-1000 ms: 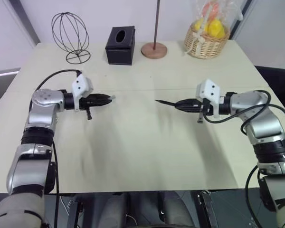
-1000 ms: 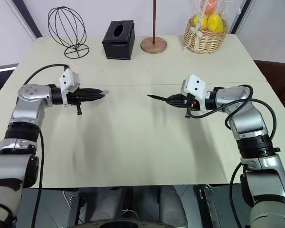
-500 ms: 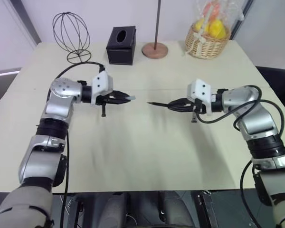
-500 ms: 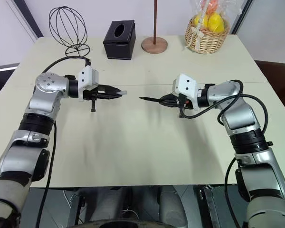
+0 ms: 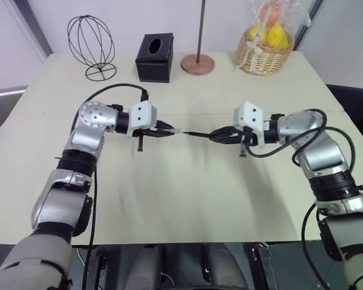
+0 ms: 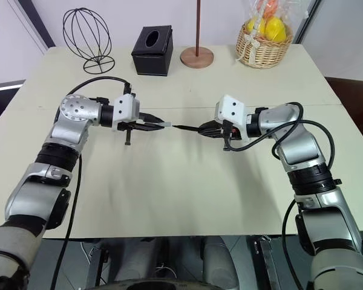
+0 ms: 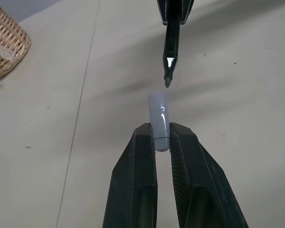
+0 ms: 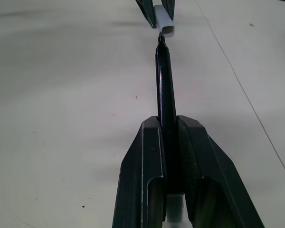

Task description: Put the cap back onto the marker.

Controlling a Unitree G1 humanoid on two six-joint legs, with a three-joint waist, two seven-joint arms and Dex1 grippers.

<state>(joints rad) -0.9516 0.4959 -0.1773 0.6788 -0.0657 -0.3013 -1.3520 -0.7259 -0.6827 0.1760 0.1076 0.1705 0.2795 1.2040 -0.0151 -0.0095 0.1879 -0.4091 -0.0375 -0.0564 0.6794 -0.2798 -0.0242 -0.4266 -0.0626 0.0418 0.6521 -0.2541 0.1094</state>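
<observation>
Wicker basket (image 5: 263,59) holds yellow fruit (image 5: 272,37); left hand (image 7: 161,138) grips cap (image 7: 159,119); right hand (image 8: 167,124) clamps marker (image 8: 164,80).

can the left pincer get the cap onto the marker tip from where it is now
Probably yes. The left pincer holds the cap with its open end facing the marker tip, a small gap apart, nothing between them. The right pincer holds the marker roughly in line.

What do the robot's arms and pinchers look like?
Both arms are shiny silver metal with black joint bands and loose black cables. Each wrist carries a white box. The left gripper and right gripper each have two long, tapered black jaws.
</observation>
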